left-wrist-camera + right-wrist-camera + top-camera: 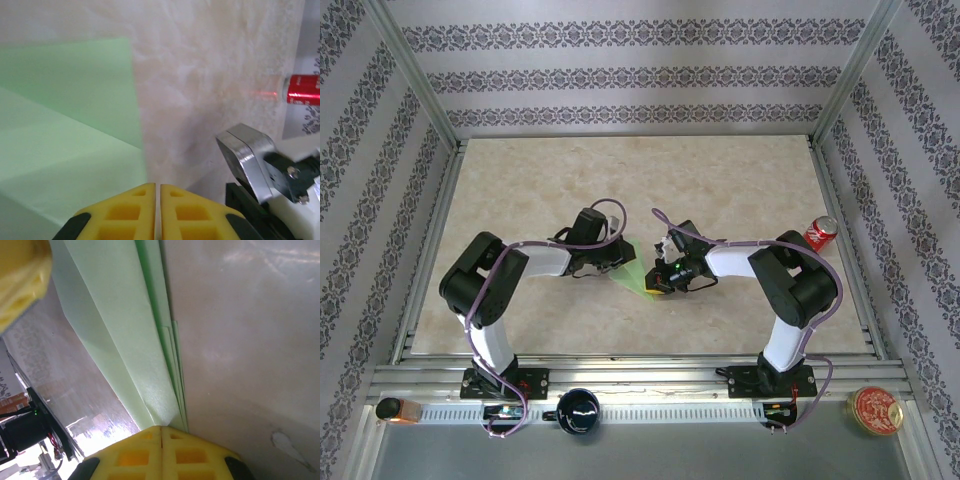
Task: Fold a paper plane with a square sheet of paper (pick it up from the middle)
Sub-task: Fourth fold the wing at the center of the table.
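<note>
The light-green sheet of paper (635, 272) is seen near the middle of the table (740, 190), folded into a long shape of several layers that narrows toward the near end. It lies between the two arms' ends, and whether it rests flat or is raised off the surface cannot be told from above. In the right wrist view its stacked folded edges are seen running straight down into the tips of the right gripper (161, 429), whose yellow jaws are pressed together on the paper's end. The left gripper (156, 187) is met at the paper's other side. Its yellow jaws are nearly closed, with a thin gap between them, and the sheet's edge reaches the left-hand fingertip, but whether any paper is pinched there cannot be made out. The two grippers are held close to each other, with the sheet between them. A red soda can (820, 232) is found well apart, by the table's right edge. A dark mug (578, 410) and a round red tin (875, 410) are set on the ledge in front of the arm bases.
</note>
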